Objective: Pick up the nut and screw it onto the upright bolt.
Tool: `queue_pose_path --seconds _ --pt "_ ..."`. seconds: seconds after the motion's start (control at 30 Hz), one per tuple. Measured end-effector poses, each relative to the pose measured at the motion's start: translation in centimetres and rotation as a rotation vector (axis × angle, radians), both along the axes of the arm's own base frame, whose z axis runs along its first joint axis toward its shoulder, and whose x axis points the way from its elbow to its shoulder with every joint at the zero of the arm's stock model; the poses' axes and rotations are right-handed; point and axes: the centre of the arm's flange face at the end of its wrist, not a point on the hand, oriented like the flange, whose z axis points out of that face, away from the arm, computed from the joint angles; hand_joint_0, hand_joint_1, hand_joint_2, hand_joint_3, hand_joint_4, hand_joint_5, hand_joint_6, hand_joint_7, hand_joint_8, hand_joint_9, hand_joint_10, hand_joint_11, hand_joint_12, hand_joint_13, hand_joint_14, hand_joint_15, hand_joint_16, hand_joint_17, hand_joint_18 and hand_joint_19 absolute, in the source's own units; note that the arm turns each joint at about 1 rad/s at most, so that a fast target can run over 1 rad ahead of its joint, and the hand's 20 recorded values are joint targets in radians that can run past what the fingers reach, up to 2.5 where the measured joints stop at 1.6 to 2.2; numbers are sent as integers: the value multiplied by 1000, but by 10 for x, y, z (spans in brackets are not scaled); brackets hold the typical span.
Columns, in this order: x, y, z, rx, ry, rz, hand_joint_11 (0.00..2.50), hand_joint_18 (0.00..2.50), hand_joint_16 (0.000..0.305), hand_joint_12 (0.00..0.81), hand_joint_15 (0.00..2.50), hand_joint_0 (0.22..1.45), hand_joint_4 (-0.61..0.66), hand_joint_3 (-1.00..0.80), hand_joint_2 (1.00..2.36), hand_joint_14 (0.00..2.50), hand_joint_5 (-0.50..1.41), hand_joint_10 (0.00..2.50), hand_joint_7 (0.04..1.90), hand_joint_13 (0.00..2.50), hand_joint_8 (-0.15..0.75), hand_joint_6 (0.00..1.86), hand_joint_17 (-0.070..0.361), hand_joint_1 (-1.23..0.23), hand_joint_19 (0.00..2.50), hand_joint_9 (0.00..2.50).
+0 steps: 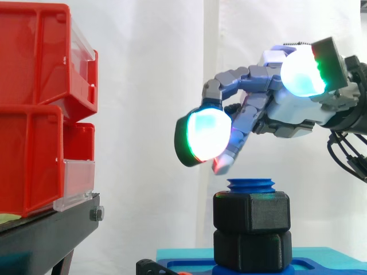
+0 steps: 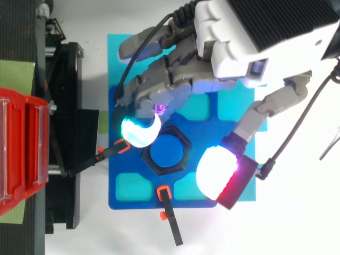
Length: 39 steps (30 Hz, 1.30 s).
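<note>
An upright blue bolt (image 1: 250,184) (image 2: 166,151) stands on a blue fixture plate (image 2: 127,199). Two black hex nuts sit stacked on it, the upper nut (image 1: 251,212) (image 2: 186,152) just below the bolt's tip, the lower nut (image 1: 251,249) against the plate. My hand (image 1: 287,114) (image 2: 180,69) hovers above and slightly behind the bolt, apart from it. It is open and holds nothing. Its fingers are spread: one glowing pad (image 1: 203,137) hangs left of the bolt top, another pad (image 2: 217,172) lies on the other side.
Red bins (image 1: 34,114) (image 2: 21,149) are stacked on a black stand (image 1: 51,229) to the left. Two black clamps with orange tips (image 2: 164,194) (image 2: 121,146) grip the plate's edges. A white curtain hangs behind.
</note>
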Motion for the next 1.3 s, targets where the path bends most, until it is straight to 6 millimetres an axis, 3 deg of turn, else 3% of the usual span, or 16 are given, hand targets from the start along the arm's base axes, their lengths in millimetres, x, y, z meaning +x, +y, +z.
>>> queue_pose_path --seconds 0.73,1.3 --pt "15 21 -38 -12 0 20 0 46 28 297 0 474 217 -500 1000 0 -152 0 789 425 261 502 64 -358 0 701" --pt "18 21 -47 -10 -8 20 0 40 29 302 0 474 189 -500 1000 0 -161 0 781 409 256 502 65 -357 0 672"
